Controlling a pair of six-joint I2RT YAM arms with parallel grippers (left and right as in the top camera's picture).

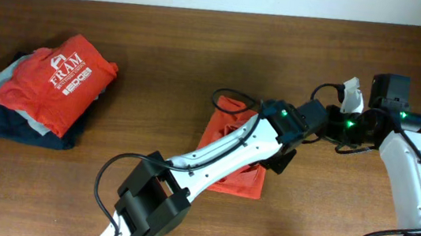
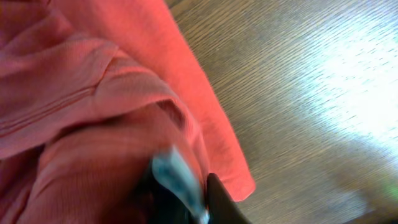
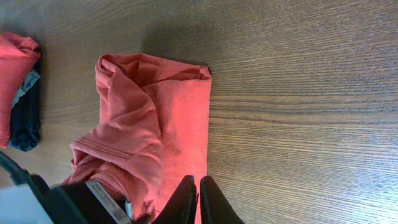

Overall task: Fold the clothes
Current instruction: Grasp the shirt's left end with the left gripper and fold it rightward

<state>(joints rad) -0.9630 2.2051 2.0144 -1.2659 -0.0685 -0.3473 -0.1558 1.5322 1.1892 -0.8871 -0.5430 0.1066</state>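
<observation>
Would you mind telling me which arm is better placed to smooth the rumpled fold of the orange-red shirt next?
Left, probably: the left end effector sits at the bunched fabric of the orange-red shirt, while the right end effector is shut and far enough off to view much of the shirt.

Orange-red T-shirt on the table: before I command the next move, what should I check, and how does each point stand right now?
1. T-shirt folded flat: not ok. Its top layer lies bunched and wrinkled.
2. Left gripper free of cloth: not ok. The fabric folds lie right against it.
3. Left gripper open or shut: cannot tell. Its wrist view is blurred.
4. Right gripper empty: ok. It is shut, with no cloth showing between its fingers.
5. Folded pile apart from the T-shirt: ok. Bare wood lies between them.
</observation>
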